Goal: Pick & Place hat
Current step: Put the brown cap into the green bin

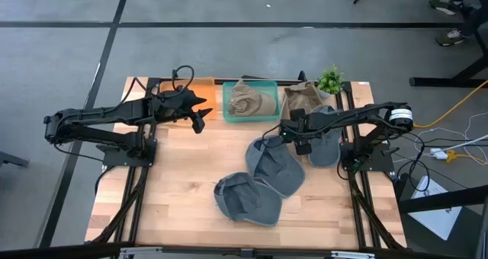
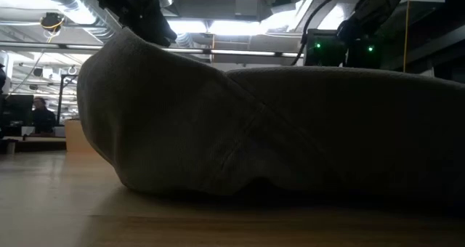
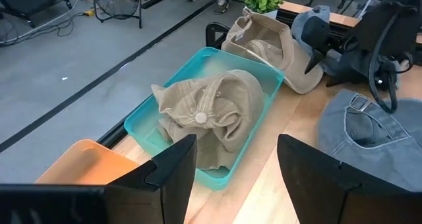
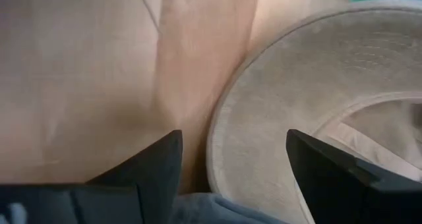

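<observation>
A beige hat (image 1: 252,101) lies crumpled inside the teal bin (image 1: 228,114) at the table's far edge. A second beige hat (image 1: 300,99) rests on the table to the right of the bin, opening up. Three grey hats (image 1: 274,167) (image 1: 245,199) (image 1: 324,147) lie on the wood, the first two overlapping. My right gripper (image 4: 231,158) is open and points steeply down over the second beige hat's brim (image 4: 277,118) and the edge of a grey hat (image 4: 198,207). My left gripper (image 3: 237,165) is open and hangs above the table just left of the bin (image 3: 142,122).
An orange tray (image 1: 192,86) stands left of the teal bin, beside my left gripper. A small green plant (image 1: 330,79) stands at the far right corner. The table's near left part is bare wood (image 1: 175,190). The low view is filled by a grey hat (image 2: 276,131).
</observation>
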You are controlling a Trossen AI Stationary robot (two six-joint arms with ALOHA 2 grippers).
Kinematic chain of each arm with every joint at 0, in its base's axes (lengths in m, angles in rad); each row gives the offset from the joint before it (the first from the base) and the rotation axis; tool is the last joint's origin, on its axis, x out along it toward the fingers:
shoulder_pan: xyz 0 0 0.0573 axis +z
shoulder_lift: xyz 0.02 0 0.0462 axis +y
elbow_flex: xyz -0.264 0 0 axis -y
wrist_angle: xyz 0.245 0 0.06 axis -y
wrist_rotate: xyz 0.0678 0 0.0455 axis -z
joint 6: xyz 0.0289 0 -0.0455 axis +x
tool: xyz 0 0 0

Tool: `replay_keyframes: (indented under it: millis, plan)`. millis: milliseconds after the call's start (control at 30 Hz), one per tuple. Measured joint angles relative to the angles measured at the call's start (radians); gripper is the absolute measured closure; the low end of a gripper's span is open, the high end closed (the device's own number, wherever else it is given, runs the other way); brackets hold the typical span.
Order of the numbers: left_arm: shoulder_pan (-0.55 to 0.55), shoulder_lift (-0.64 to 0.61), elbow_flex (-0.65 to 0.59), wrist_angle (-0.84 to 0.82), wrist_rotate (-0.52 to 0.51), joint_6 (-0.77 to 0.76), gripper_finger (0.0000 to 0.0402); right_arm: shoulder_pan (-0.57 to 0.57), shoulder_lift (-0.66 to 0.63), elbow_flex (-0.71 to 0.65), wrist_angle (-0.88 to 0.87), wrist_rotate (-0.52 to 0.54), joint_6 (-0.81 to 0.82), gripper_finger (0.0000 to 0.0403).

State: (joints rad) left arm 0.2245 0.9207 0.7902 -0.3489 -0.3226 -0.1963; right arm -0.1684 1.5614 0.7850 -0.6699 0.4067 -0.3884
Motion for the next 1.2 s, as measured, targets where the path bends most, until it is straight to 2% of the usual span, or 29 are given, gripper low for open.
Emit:
replay_keyframes:
  millis: [300, 433, 533, 667, 800, 1033, 1200]
  plan:
    - [0.000, 0.000, 0.000, 0.000, 0.000, 0.000, 0.0196, -0.005, 0.010, -0.003, 0.017, 0.046, 0.002, 0.0134]
    - [0.000, 0.000, 0.000, 0.000, 0.000, 0.000, 0.0194, -0.004, 0.013, -0.004, 0.049, 0.142, 0.050, 0.0137]
    - [0.000, 0.000, 0.000, 0.000, 0.000, -0.001, 0.0196, -0.006, 0.015, 0.026, -0.004, 0.144, 0.176, 0.0151]
    - [0.000, 0.000, 0.000, 0.000, 0.000, -0.001, 0.0195, -0.014, 0.016, 0.078, -0.018, 0.021, 0.375, 0.0175]
    - [0.000, 0.000, 0.000, 0.000, 0.001, -0.001, 0.0195, -0.013, 0.015, 0.117, -0.023, -0.031, 0.574, 0.0196]
    - [0.000, 0.000, 0.000, 0.000, 0.002, 0.000, 0.0195, -0.022, 0.015, 0.127, 0.035, -0.030, 0.902, 0.0207]
    - [0.000, 0.000, 0.000, 0.000, 0.002, -0.001, 0.0196, -0.026, 0.014, 0.121, 0.140, -0.019, 0.980, 0.0208]
